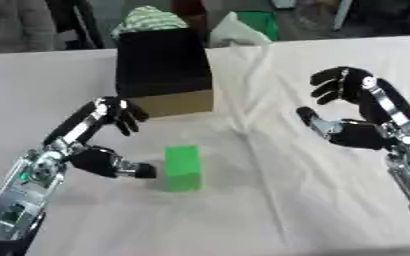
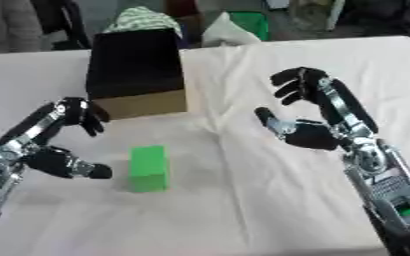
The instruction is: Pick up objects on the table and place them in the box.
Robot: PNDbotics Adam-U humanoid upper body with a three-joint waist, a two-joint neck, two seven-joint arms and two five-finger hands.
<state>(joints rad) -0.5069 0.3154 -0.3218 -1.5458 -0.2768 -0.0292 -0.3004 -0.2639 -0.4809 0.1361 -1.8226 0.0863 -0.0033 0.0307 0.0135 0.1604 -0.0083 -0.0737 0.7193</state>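
The green block (image 1: pixel 182 167) stands on the white cloth (image 1: pixel 287 200), its long axis running toward the box (image 1: pixel 163 70) behind it. My left hand (image 1: pixel 99 160) sits just beside its left face, fingers spread and holding nothing; my right hand (image 2: pixel 309 131), also spread, is well apart.

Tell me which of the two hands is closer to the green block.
The left hand: its thumb tip sits just beside the green block, fingers arched above and holding nothing. The right hand hovers empty far across the white cloth.
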